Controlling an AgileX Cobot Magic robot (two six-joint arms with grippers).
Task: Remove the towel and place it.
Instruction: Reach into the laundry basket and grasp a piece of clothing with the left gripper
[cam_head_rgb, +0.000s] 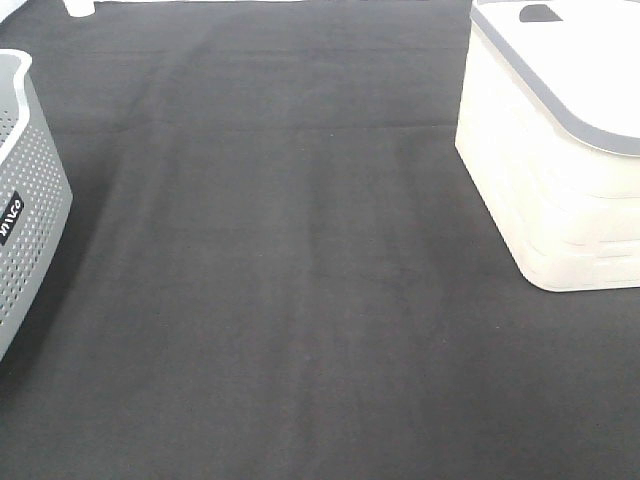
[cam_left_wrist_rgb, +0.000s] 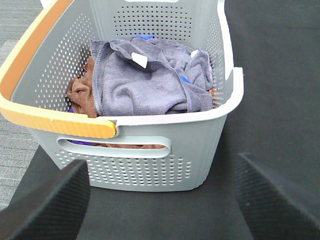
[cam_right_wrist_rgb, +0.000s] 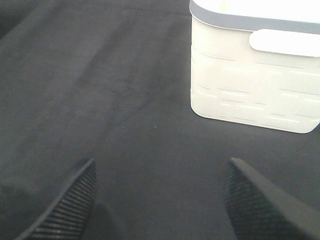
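Observation:
The grey-purple towel (cam_left_wrist_rgb: 145, 82) lies crumpled on top of other cloths inside a grey perforated basket (cam_left_wrist_rgb: 150, 165) with an orange rim, seen in the left wrist view; a small white tag shows on it. My left gripper (cam_left_wrist_rgb: 162, 200) is open and empty, hanging in front of and above the basket's near wall. My right gripper (cam_right_wrist_rgb: 160, 200) is open and empty above the black mat, near the white basket (cam_right_wrist_rgb: 255, 85). Neither gripper shows in the exterior high view, where the grey basket (cam_head_rgb: 25, 210) is at the left edge.
A brown cloth (cam_left_wrist_rgb: 80, 92) and bits of blue cloth lie under the towel. The white basket (cam_head_rgb: 560, 160) with a grey rim stands at the right of the black mat (cam_head_rgb: 290, 270). Grey carpet lies beyond the mat's left side.

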